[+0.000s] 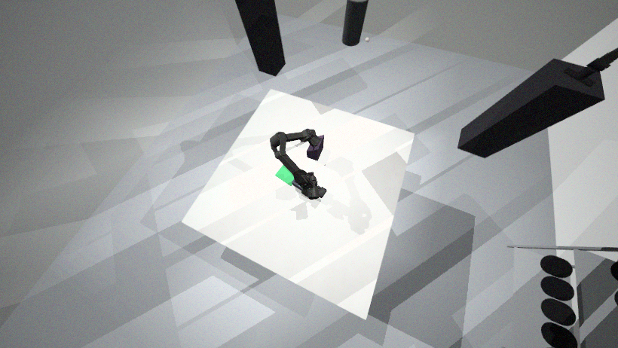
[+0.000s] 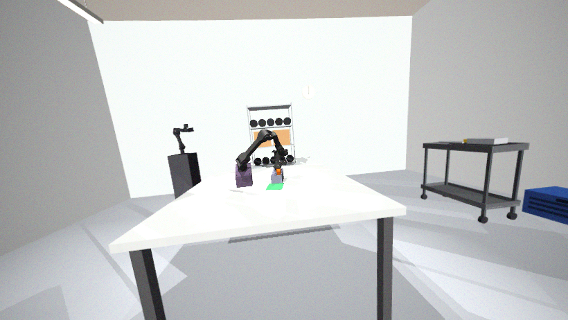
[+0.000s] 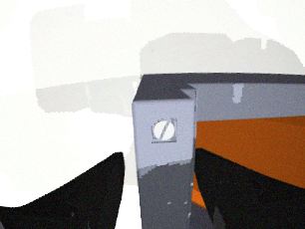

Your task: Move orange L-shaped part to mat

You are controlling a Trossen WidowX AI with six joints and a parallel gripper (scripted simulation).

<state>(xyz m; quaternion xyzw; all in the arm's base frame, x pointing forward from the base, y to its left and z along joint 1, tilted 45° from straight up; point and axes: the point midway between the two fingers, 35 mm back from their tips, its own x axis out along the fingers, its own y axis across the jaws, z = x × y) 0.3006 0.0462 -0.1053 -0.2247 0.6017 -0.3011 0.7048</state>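
The orange L-shaped part [image 2: 278,172] [image 3: 239,141] is in the grey tray [image 2: 276,179] [image 3: 164,111]. In the exterior view its end toward the green mat [image 1: 284,175] [image 2: 274,186] stands up above the tray. In the wrist view its near end sits below the far wall's rim. My gripper [image 2: 277,168] [image 3: 158,158] is partly open with nothing pinched. In the wrist view its left finger is outside the tray's corner wall, and its right finger is over the part inside. The right fingertip's contact is hidden. In the top view the arm covers most of the tray.
The arm's dark purple base block [image 1: 315,149] [image 2: 244,176] stands on the white table [image 1: 276,242] [image 2: 254,222], to the left of the tray in the exterior view. The mat lies beside the tray, on its near side there. A dark cart [image 2: 472,147] stands far off at the right.
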